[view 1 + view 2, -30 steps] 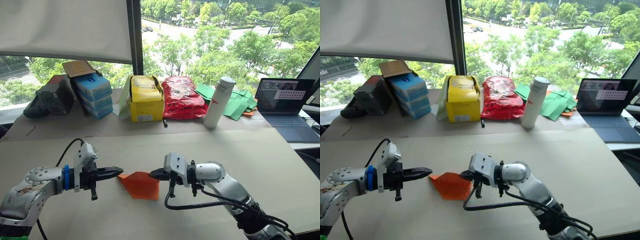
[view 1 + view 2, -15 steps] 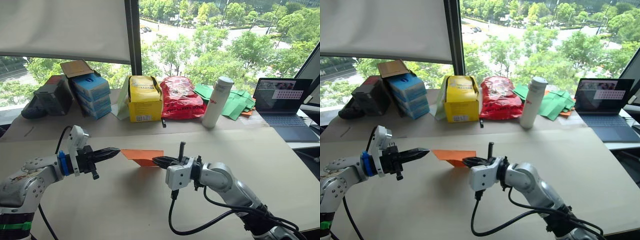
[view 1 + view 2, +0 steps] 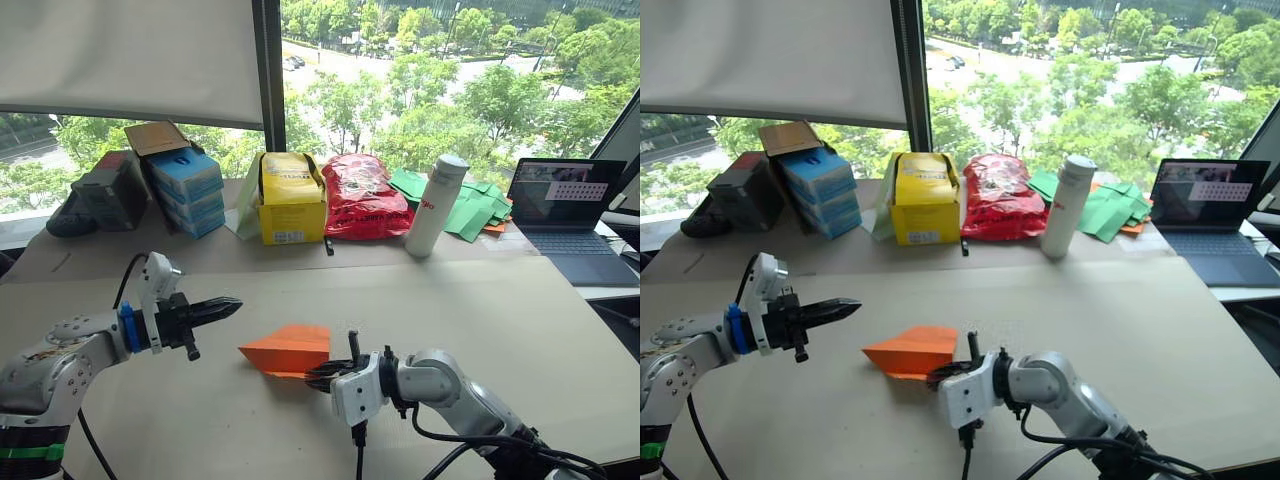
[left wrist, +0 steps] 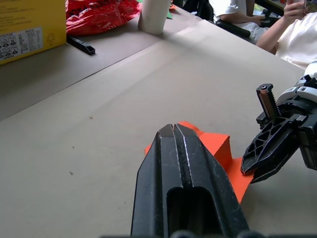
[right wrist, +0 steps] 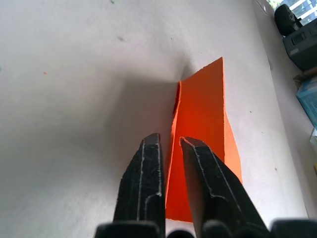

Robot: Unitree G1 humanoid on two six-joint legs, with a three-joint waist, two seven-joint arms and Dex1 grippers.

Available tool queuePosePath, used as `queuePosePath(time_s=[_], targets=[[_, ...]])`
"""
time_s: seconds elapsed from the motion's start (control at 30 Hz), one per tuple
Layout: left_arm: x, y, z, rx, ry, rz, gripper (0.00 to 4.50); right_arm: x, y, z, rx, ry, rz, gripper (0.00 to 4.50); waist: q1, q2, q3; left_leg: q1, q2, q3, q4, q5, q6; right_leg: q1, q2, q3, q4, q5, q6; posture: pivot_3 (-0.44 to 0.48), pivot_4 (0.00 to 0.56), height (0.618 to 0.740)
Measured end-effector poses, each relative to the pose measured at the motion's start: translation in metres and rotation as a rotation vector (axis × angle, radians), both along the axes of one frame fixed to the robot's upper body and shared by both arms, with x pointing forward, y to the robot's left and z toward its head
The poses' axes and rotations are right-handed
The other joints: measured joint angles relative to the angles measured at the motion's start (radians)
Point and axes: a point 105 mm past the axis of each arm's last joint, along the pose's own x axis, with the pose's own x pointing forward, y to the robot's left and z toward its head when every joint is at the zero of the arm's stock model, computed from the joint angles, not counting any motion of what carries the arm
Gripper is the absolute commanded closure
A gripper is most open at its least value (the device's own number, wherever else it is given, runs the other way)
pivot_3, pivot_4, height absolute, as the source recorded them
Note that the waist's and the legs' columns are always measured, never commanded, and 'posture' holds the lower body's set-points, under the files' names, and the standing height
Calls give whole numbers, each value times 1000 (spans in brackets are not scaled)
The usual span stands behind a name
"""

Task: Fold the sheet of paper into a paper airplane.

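The sheet of paper (image 3: 286, 349) is bright orange and folded into a flat wedge with its point toward my left. It rests low on the brown table (image 3: 480, 310), in front of me. My right gripper (image 3: 314, 375) is at the wedge's near right edge, and the right wrist view shows its two fingers slightly open around that orange edge (image 5: 208, 114). My left gripper (image 3: 232, 302) is shut with nothing in it. It hovers to the left of the paper's point, a short gap away. The left wrist view looks over its fingertips (image 4: 173, 128) at the paper (image 4: 218, 148).
Along the table's far side stand blue boxes (image 3: 187, 190), a yellow box (image 3: 292, 197), a red bag (image 3: 362, 195), a white bottle (image 3: 437, 203), green folded papers (image 3: 480, 208) and a laptop (image 3: 572, 215). A person (image 4: 297, 34) sits past the far right corner.
My right gripper has brought the orange paper down from mid-air and nearer to me, with the wedge now lying low on the table. My left gripper has risen a little, then barely moved.
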Motion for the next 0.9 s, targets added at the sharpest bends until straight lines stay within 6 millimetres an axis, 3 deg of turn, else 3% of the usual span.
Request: queuePosePath(time_s=[0.1, 0.23, 0.33, 0.43, 0.63, 0.8, 0.9], targets=[[0, -1, -1, 7, 1, -3, 4500, -1, 0, 10, 36, 31, -6, 1564, 0, 0, 0, 0, 0, 0, 0, 0, 0, 0, 0, 0, 0, 0, 0, 0, 150, 740], [0, -2, -4, 19, 5, -9, 4500, -5, 0, 23, 94, 170, -18, 1564, 1, 0, 0, 0, 0, 0, 0, 0, 0, 0, -1, 0, 0, 0, 0, 0, 150, 740], [0, -3, -5, 21, 6, -15, 4500, 3, 1, 45, 202, 278, -66, 1564, 0, 0, 0, 0, 0, -1, 0, -1, 1, 0, -2, 1, 0, 0, -1, 0, 150, 740], [0, -5, -6, 27, 2, -21, 4500, 10, 2, 58, 275, 338, -106, 2383, 1, 0, 0, -1, 0, -2, -1, -1, 1, 0, -2, 1, 0, 0, -1, 0, 150, 740], [1, -6, -6, 26, -6, -26, 4500, 10, 5, 30, 210, 400, -152, 4450, 2, 0, 0, -2, -1, -1, 0, -1, 2, -1, -2, 0, -1, 0, 0, 0, 150, 740], [0, -11, -9, 28, -2, -50, 4500, 8, -2, -24, 35, 492, -232, 4481, 4, 0, 0, -2, -1, -1, 0, -1, 2, -1, -1, -1, 0, 0, -1, 0, 150, 740], [1, -18, -11, 28, -5, -81, 4500, 7, -1, -26, 15, 506, -232, 4481, 3, 0, 0, 0, 0, 0, 0, -1, 2, 1, -1, -1, 0, 0, 0, 0, 150, 740]])
